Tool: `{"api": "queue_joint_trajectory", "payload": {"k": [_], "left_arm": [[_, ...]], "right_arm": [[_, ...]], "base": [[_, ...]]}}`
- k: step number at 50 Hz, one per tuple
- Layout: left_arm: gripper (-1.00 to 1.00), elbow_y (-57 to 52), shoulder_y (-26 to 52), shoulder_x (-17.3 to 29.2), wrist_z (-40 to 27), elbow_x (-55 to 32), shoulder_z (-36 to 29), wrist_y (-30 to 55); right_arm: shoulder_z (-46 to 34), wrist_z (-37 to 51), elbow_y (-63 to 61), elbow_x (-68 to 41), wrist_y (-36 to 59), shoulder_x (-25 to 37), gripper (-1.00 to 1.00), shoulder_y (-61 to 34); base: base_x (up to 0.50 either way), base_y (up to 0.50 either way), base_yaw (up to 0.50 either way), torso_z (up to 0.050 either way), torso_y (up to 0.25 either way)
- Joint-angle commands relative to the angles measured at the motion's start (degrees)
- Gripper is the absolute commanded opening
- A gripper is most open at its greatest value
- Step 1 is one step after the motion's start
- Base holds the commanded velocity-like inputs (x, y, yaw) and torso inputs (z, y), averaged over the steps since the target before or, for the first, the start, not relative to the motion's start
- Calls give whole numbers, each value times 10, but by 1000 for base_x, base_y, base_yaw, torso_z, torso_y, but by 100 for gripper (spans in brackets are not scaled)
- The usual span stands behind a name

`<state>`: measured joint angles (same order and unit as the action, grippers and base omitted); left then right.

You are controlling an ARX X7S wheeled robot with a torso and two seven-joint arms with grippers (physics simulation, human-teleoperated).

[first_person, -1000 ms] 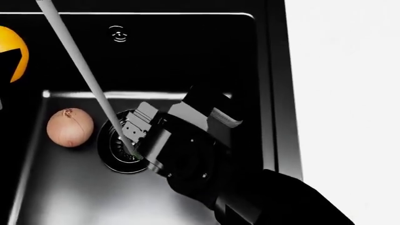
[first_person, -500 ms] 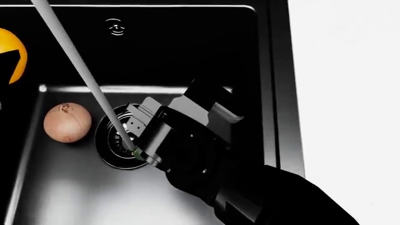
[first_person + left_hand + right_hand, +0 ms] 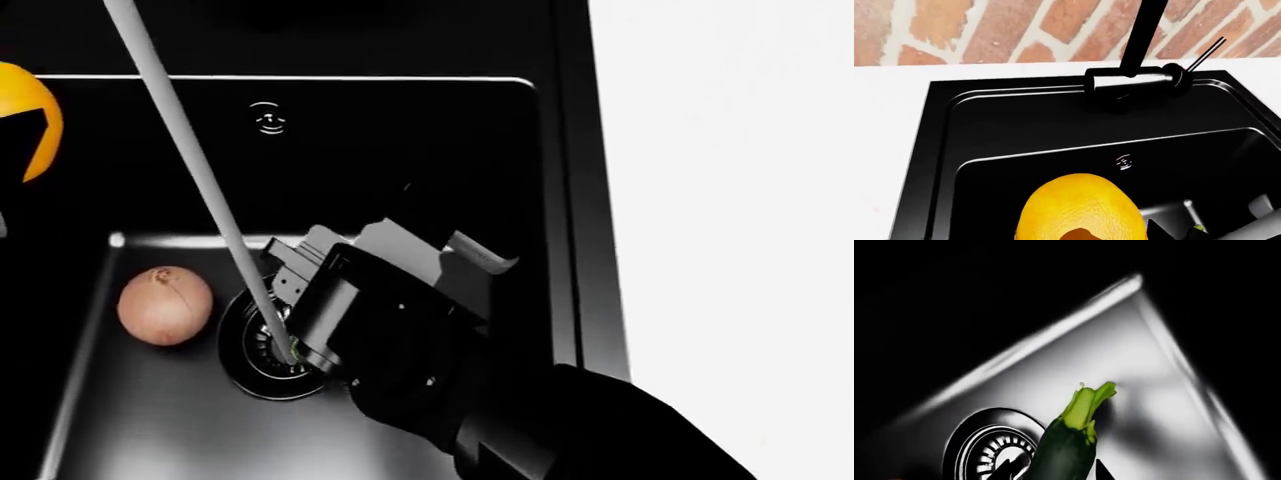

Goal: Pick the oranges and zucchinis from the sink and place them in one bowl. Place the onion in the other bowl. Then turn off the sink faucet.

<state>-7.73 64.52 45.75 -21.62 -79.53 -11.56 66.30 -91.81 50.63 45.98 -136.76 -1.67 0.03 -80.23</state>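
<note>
Place: home kitchen | Evidence: deep rectangular black sink basin (image 3: 1021, 145) set into a plain white countertop (image 3: 887, 130) | dark faucet with black spout at the basin's back edge | red brick wall with pale mortar (image 3: 1021, 25) behind the counter

— what do we see behind the basin?
— we see a red brick wall (image 3: 1007, 25) with pale mortar, above a white countertop (image 3: 894, 130).
— and on the other side?
— we see that same white countertop (image 3: 721, 200), plain.
</note>
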Motion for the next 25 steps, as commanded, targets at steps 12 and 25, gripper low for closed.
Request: {"api": "queue_joint_trajectory", "payload": {"k": [12, 25], "left_arm": [[-100, -5, -9, 2, -16, -21, 6, -6], [-100, -4, -5, -2, -22, -24, 4, -7]], "right_arm": [[1, 13, -5, 11, 19, 0, -100, -1], [1, 10, -2, 8, 19, 0, -100, 3]], "base": [[1, 0, 0, 3, 147], [1, 0, 0, 3, 134]]}}
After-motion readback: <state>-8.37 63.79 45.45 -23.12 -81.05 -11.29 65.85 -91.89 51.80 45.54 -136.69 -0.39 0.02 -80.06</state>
